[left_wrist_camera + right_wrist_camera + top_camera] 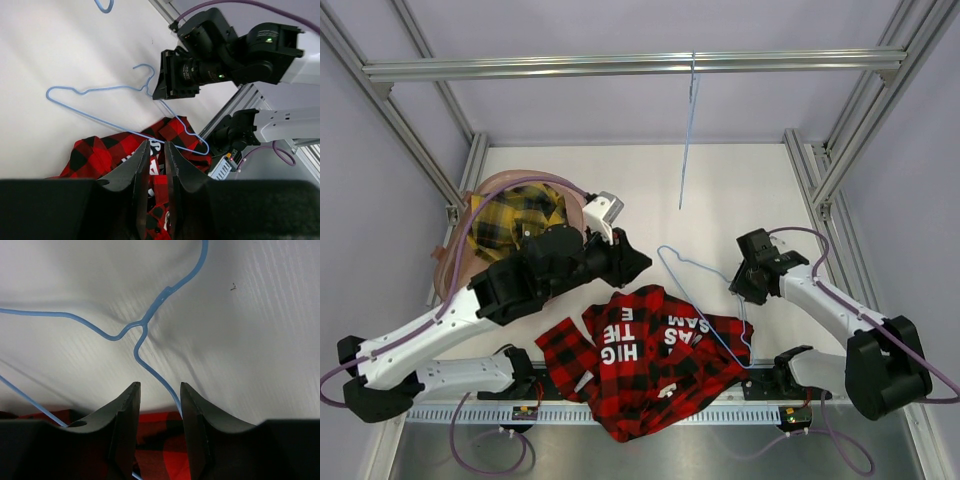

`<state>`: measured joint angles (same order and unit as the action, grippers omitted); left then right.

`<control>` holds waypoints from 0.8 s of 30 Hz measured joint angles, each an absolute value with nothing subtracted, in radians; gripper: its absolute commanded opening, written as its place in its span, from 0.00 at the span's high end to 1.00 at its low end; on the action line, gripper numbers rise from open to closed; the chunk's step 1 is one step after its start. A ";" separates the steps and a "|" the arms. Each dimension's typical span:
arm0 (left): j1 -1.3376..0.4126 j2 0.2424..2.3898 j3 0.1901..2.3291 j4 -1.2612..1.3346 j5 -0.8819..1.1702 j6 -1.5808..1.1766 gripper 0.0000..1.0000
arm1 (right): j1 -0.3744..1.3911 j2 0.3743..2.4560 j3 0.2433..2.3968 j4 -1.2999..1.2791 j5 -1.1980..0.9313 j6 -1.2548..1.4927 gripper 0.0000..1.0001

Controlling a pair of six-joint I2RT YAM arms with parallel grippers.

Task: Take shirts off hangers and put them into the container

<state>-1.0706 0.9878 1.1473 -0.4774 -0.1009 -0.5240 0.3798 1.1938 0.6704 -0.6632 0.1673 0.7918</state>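
**Top view.** The red-and-black plaid flannel shirt (640,365), with white block letters, lies crumpled at 6 o'clock on the white worktop (740,190). Its long axis runs 9 to 3 o'clock, and the lettering is upside down to the camera. A light-blue wire hanger (692,298) lies flat across the shirt's 2 o'clock edge, its long bar running 10 to 4 o'clock and its hook by the right claw (735,287). The yellow-and-black plaid shirt (515,220) sits bunched in the translucent pinkish-brown oval tub (442,268) at 10 o'clock, partly covered by the left arm. The left claw (640,262) hangs near the red shirt's 12 o'clock edge. A second light-blue hanger (687,130) hangs from the silver aluminium rail (520,68).

**Left wrist view.** The left claw (156,145) stands narrowly parted and grips nothing, with red cloth beneath it.

**Right wrist view.** The right claw (159,387) is moderately parted astride one hanger wire below the twisted neck, unclamped.
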 measured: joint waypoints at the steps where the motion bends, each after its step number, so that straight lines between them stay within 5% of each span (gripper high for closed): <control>1: -1.071 0.976 1.143 -0.475 -0.101 -0.524 0.77 | 0.380 1.208 0.672 -0.664 0.166 0.792 0.54; 8: -1.071 0.867 1.097 -0.477 -0.105 -0.521 0.75 | 0.380 1.267 0.677 -0.664 0.149 0.789 0.60; 11: -1.071 0.846 1.095 -0.477 -0.108 -0.516 0.75 | 0.382 1.274 0.677 -0.653 0.133 0.789 0.79; 12: -1.071 0.844 1.095 -0.477 -0.108 -0.513 0.74 | 0.385 1.275 0.677 -0.648 0.130 0.788 0.95; 13: -1.071 0.844 1.095 -0.477 -0.108 -0.510 0.74 | 0.392 1.275 0.677 -0.644 0.127 0.786 1.00; 24: -1.071 0.873 1.095 -0.479 -0.108 -0.502 0.74 | 0.466 1.101 0.716 -0.666 0.167 0.759 1.00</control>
